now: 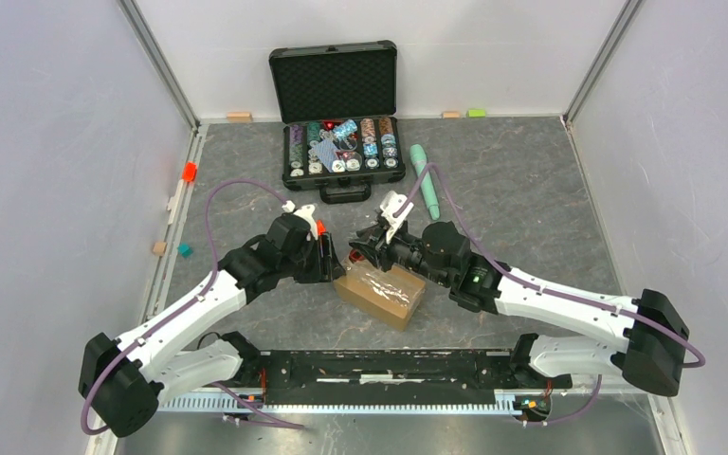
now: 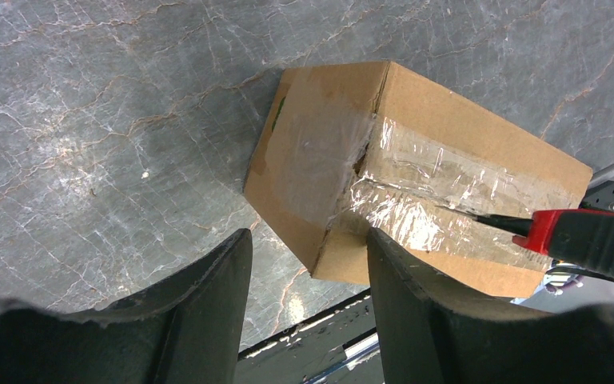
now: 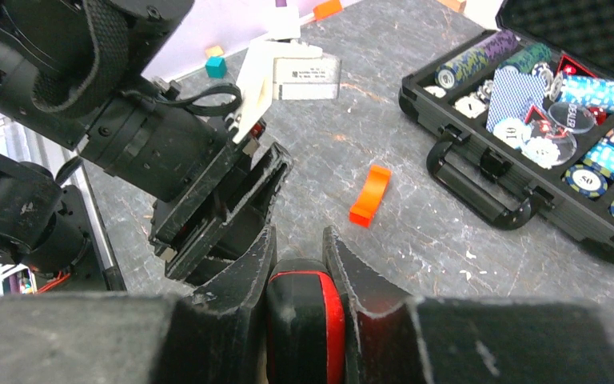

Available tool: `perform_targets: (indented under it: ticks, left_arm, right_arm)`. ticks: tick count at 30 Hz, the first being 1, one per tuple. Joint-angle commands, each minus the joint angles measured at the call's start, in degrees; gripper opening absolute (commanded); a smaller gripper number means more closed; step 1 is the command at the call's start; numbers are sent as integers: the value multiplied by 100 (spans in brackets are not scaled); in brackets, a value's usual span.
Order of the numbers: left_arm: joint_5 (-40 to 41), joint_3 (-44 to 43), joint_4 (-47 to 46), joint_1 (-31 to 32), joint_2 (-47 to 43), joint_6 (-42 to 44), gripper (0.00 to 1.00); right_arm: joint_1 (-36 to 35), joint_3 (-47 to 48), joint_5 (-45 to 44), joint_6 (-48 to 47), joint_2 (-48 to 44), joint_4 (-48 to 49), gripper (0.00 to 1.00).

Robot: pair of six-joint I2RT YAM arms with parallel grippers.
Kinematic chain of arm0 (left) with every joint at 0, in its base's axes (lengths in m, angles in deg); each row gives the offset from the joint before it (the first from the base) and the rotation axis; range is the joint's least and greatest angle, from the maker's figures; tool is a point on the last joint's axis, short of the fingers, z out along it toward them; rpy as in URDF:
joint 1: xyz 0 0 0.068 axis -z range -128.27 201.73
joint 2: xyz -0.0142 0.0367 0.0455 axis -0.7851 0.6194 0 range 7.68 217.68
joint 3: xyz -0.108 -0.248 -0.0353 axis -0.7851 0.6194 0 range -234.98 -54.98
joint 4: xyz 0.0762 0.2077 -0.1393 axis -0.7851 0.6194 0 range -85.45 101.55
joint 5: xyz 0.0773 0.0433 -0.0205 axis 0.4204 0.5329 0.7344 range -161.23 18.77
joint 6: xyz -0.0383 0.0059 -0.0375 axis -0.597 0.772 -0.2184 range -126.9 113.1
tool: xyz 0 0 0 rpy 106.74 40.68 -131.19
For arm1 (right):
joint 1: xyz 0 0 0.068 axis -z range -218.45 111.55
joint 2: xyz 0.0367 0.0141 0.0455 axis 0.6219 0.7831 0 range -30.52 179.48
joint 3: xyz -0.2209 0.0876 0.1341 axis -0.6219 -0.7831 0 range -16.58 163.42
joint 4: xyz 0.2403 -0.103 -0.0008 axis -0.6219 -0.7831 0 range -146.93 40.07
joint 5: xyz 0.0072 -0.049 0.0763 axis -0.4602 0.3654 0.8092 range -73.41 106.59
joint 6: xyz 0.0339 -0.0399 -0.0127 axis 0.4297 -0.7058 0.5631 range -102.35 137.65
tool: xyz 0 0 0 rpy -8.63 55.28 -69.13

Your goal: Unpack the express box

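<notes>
Express box (image 1: 380,294) lies mid-worktop (image 1: 521,209), at 6 o'clock from the chip case (image 1: 338,90). Left pincer (image 1: 329,259) stands wide at its 10 o'clock corner. Right pincer (image 3: 297,237) clamps a red-and-black tool (image 2: 584,240) — tip on the tape (image 2: 416,216).

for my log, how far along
Done: nothing; the small brown cardboard box is taped shut. In hand: right end effector holds a red-and-black cutter at the clear tape seam, left end effector open at the box's corner. Left: cutting, opening flaps, emptying.
</notes>
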Motion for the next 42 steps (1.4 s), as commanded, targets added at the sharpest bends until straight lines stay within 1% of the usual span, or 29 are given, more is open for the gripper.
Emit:
perform_targets:
  ticks: [1,13,20,32,42]
  left_arm:
    - [63,132,281,-34,-2,-95,61]
    - [63,127,347,-33,-46,-102,61]
    - [71,118,364,-31,-76,-105,61]
    - [50,104,387,-34,-83,-130,61]
    - [45,43,378,-34,1,-146,61]
  right_arm:
    - [-44,12,49,-21,105,735,0]
    - [-41,-161,114,-127,336,1060,0]
    - [-45,-187,191,-134,416,1037,0]
    - [-44,-251,30,-392,416,995,0]
    - [-40,-347,233,-540,473,860,0]
